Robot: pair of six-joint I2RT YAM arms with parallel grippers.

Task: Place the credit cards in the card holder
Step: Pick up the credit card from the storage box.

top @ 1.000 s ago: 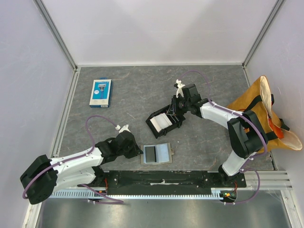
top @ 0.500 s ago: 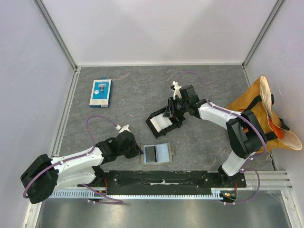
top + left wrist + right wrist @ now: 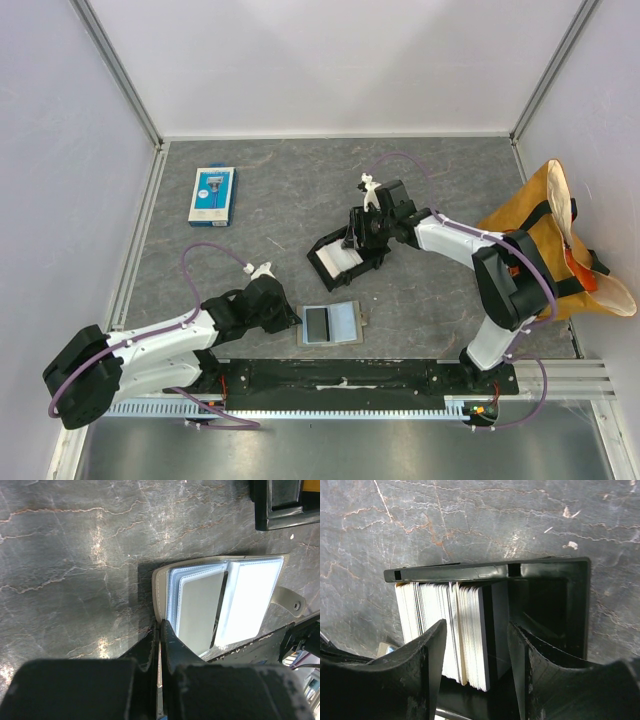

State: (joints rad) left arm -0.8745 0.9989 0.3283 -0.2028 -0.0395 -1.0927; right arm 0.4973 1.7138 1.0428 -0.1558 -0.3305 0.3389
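Note:
The grey-tan card holder [image 3: 331,323] lies open near the front edge, and its clear pockets show in the left wrist view [image 3: 220,605]. My left gripper [image 3: 295,322] is shut on the holder's left cover edge [image 3: 161,625], a thin pale strip pinched between the fingers. The credit cards [image 3: 339,259] stand on edge as a stack in a black tray [image 3: 316,262]. Most of the cards [image 3: 465,610] are white, with a dark one at the right end. My right gripper [image 3: 356,240] hangs over the stack, open [image 3: 477,625], with one finger on each side of the cards' right part.
A blue-and-white retail pack [image 3: 212,194] lies at the back left. An orange bag [image 3: 555,240] slumps against the right wall. The black tray's rim [image 3: 485,572] borders the cards. White walls enclose the table on three sides.
The right gripper's jaws have opened wider and it has shifted slightly left over the tray's cards. The left gripper and the card holder have not moved.

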